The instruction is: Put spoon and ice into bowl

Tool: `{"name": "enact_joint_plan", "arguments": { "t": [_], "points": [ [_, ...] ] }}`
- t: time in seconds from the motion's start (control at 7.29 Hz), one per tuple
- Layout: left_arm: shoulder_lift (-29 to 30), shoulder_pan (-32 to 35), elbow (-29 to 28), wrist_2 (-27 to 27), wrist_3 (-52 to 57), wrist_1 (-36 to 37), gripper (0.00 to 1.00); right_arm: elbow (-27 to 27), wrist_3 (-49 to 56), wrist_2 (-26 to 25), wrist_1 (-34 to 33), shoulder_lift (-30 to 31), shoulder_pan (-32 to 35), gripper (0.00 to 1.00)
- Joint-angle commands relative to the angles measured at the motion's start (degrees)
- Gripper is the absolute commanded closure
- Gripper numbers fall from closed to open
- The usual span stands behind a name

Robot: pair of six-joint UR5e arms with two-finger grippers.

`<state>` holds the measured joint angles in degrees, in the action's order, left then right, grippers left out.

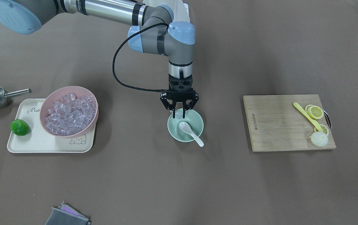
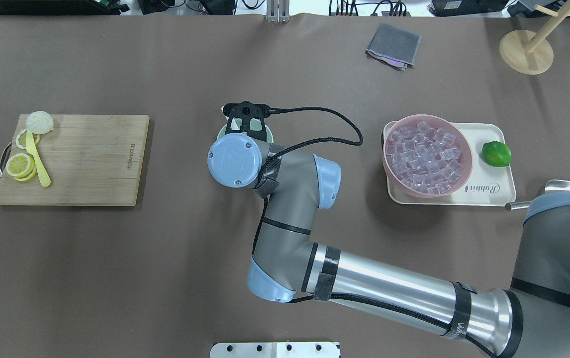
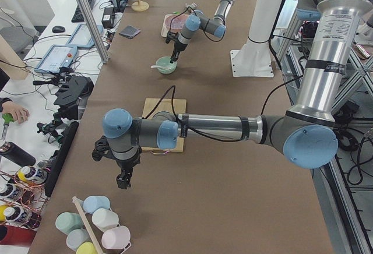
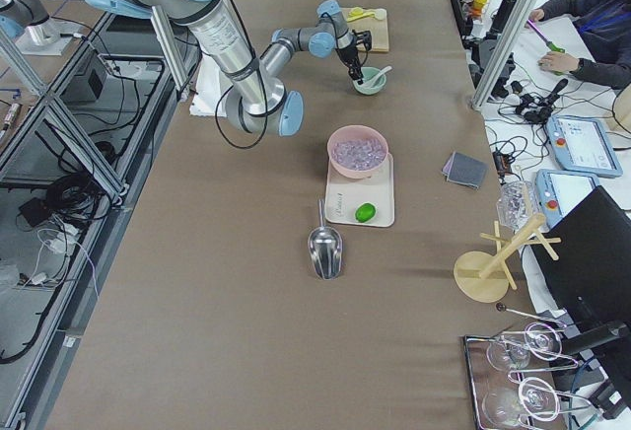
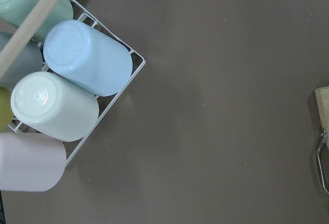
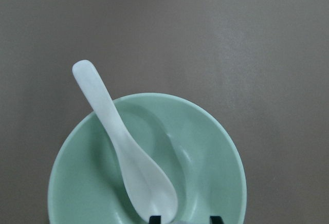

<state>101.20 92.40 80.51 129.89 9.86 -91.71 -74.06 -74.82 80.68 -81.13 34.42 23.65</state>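
Hovering straight over the mint-green bowl (image 1: pixel 197 122) in the middle of the counter (image 1: pixel 141 178), the right gripper (image 1: pixel 179 113) is releasing a clear ice cube (image 1: pixel 178 115) from its narrowly spaced fingers, just inside the bowl's rim. The white spoon (image 1: pixel 189 131) is lying in the bowl, its scoop resting on the bottom and its handle leaning out over the rim. The left gripper (image 3: pixel 123 179) is hanging above the counter near a rack of cups (image 3: pixel 106 219); whether it is open or closed, I cannot tell.
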Motion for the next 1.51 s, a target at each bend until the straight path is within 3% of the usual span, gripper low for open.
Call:
{"name": "enact_joint_plan", "arguments": {
  "t": [0.0, 0.27, 0.41, 0.55, 0.82, 1.24, 1.37],
  "points": [
    [-1.26, -0.03, 0.52, 0.1, 0.24, -0.22, 0.01, 0.06, -0.59, 1.05, -0.69, -0.14, -0.01, 0.0],
    [-2.23, -0.03, 0.87, 0.01, 0.42, -0.23, 0.01, -0.29, -0.68, 4.37, -2.53, 0.12, 2.43, 0.0],
    [-2.41, -0.03, 0.61, 0.1, 0.33, 0.64, 0.01, -0.55, -0.59, 11.01, -2.45, 0.73, 5.76, 0.0],
    [-2.5, 0.06, 0.09, 1.32, 0.07, 1.18, 0.01, -1.6, 0.19, 13.52, -2.45, 1.96, 8.49, 0.0],
    [-5.39, 0.06, 3.06, 7.29, -0.37, 3.11, 0.01, -9.04, 6.66, 20.97, -4.02, 8.09, 15.6, 0.0],
    [-16.0, -0.03, 14.46, 7.74, -6.95, 6.1, 0.01, -19.5, 19.67, 27.77, -7.2, 19.24, 24.4, 0.0],
    [-16.65, -0.03, 15.46, 8.18, -13.84, 5.93, 0.01, -22.85, 24.58, 28.91, -7.55, 23.46, 27.12, 0.0]
  ]
}}
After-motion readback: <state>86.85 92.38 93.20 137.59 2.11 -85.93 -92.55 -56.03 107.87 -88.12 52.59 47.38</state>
